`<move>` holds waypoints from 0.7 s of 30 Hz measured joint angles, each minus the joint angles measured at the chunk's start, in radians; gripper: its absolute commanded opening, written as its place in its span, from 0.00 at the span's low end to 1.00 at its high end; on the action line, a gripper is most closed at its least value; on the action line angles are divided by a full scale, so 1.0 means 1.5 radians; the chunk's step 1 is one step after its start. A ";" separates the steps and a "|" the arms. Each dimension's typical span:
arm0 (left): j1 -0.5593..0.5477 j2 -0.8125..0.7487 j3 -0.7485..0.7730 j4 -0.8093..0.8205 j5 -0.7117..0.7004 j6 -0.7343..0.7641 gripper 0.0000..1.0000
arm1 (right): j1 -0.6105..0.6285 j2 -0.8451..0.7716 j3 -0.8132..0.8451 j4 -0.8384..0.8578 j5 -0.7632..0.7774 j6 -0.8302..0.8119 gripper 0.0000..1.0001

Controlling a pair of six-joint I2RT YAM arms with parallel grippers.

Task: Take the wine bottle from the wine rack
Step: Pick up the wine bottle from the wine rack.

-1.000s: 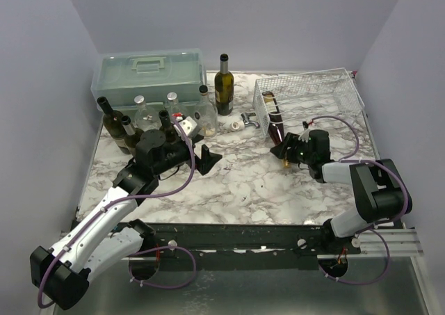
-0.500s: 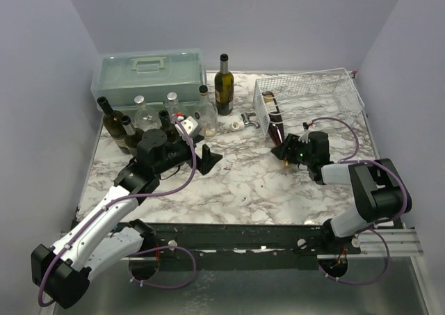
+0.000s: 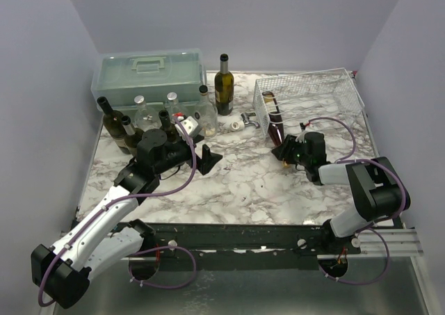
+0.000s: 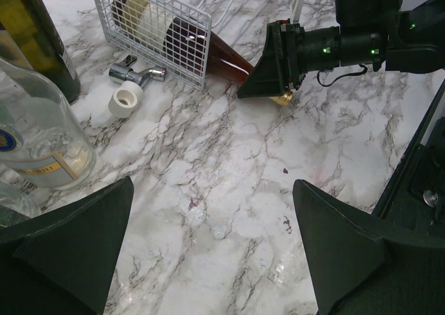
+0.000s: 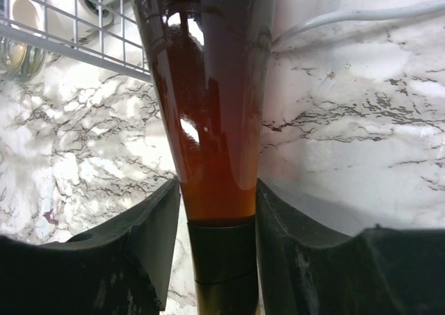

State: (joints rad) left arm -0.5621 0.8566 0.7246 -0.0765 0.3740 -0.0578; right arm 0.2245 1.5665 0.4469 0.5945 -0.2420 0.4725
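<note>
The wine bottle (image 3: 275, 124) lies on its side in the left cradle of the white wire wine rack (image 3: 327, 85), its amber neck poking out over the marble. My right gripper (image 3: 286, 151) is at that neck. In the right wrist view the two dark fingers press against both sides of the wine bottle (image 5: 208, 120) where the black capsule starts, so the right gripper (image 5: 217, 190) is shut on it. The left wrist view shows the same grip on the wine bottle (image 4: 222, 51) beside the wine rack (image 4: 153, 23). My left gripper (image 4: 212, 190) hangs wide open over bare marble, holding nothing.
A pale green toolbox (image 3: 149, 68) stands at the back left with several bottles (image 3: 139, 117) in front of it. A dark upright bottle (image 3: 223, 85) stands left of the rack. A white cap (image 3: 237, 125) and a small metal piece (image 3: 249, 119) lie nearby.
My right gripper has slid slightly forward along the bottle's neck and its fingers have closed in on it. The left arm has not moved.
</note>
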 measured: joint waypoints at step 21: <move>0.003 0.000 0.000 0.000 -0.001 0.006 0.99 | 0.004 -0.024 0.003 -0.039 0.017 -0.019 0.00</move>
State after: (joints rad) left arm -0.5583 0.8562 0.7246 -0.0765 0.3729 -0.0490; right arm 0.2302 1.5303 0.4515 0.5358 -0.2165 0.4438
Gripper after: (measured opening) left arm 0.987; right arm 0.382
